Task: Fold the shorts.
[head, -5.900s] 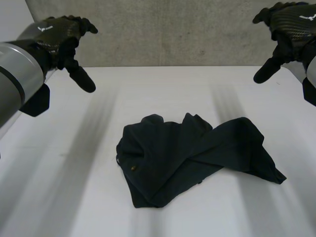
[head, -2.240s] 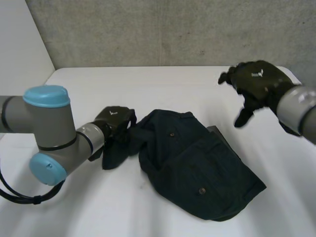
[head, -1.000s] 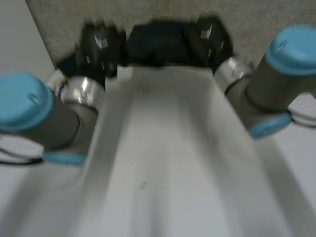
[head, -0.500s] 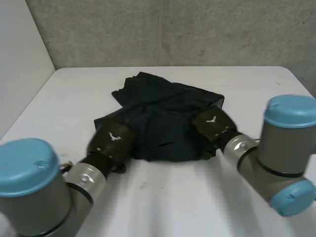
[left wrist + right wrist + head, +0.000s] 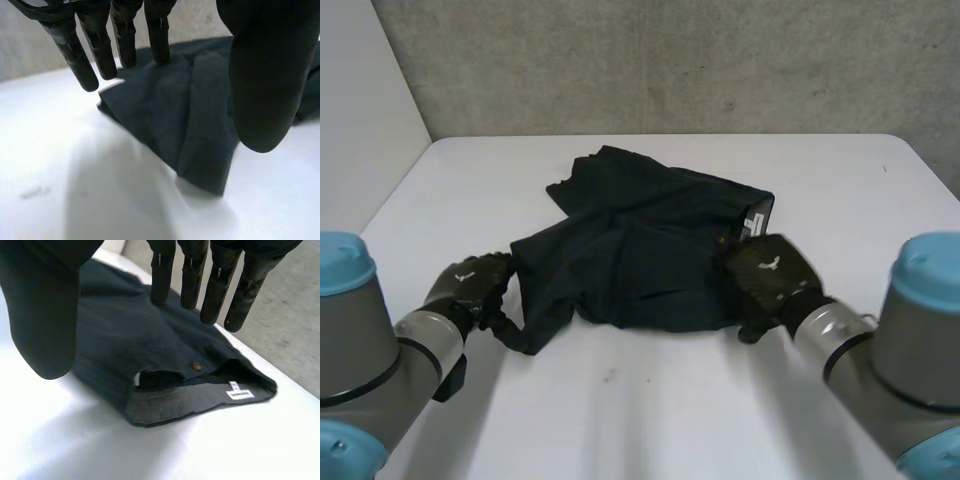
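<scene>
The dark navy shorts (image 5: 650,250) lie spread and rumpled in the middle of the white table (image 5: 650,420). My left hand (image 5: 470,285) is at their near left corner, where a narrow strip of cloth (image 5: 510,335) trails beside it. In the left wrist view the left hand (image 5: 260,75) has straight fingers above the shorts (image 5: 175,115) and holds nothing. My right hand (image 5: 770,275) rests at the near right corner. Its fingers are straight too, the right hand (image 5: 42,305) hovering over the shorts (image 5: 130,340), where the waistband gapes with a button (image 5: 198,366) and a white label (image 5: 240,392).
A grey concrete wall (image 5: 670,60) rises behind the table's far edge, and a white wall (image 5: 360,110) stands at the far left. Bare table lies between the shorts and the near edge.
A second ago both hands held the shorts up at the back. They then laid them on the table, and since half a second ago both hands have let go and drawn back.
</scene>
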